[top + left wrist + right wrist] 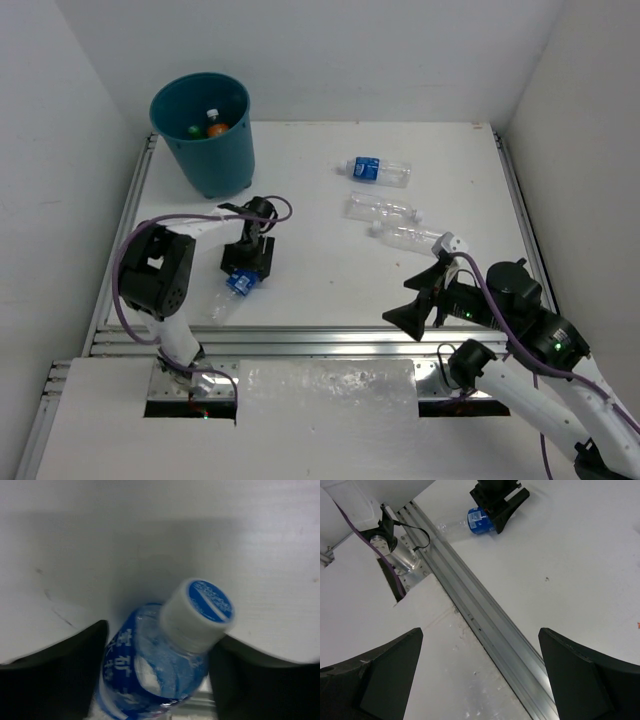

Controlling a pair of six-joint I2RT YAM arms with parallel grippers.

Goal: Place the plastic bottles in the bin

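The left tool (246,268) is down on the white worktop (330,280), near its front left. Its two dark fingers (55,680) stand either side of a blue-labelled water bottle (150,670) that lies on its side. In the left wrist view the bottle fills the gap between the fingers, its white and blue cap (200,612) pointing back toward the camera. The fingers seem to be pinching the bottle at its shoulder, though the blur keeps actual contact from being certain. From above, the bottle's clear body (222,303) trails out toward the front edge.

The right tool (405,300) hangs above the front right of the worktop with its fingers (590,675) spread wide and nothing between them. Its camera looks across the aluminium rail (485,625) at the left tool (497,500) and the bottle it straddles (479,520).

The teal bin (215,160) stands at the far left corner. Inside it lie an orange-labelled bottle (217,127) and a green bottle (193,130).

Three more bottles lie on the right half of the worktop, well apart from the bin. The farthest is a second blue-labelled bottle (372,170). Nearer are two clear unlabelled bottles (385,208) (408,237), just beside each other.
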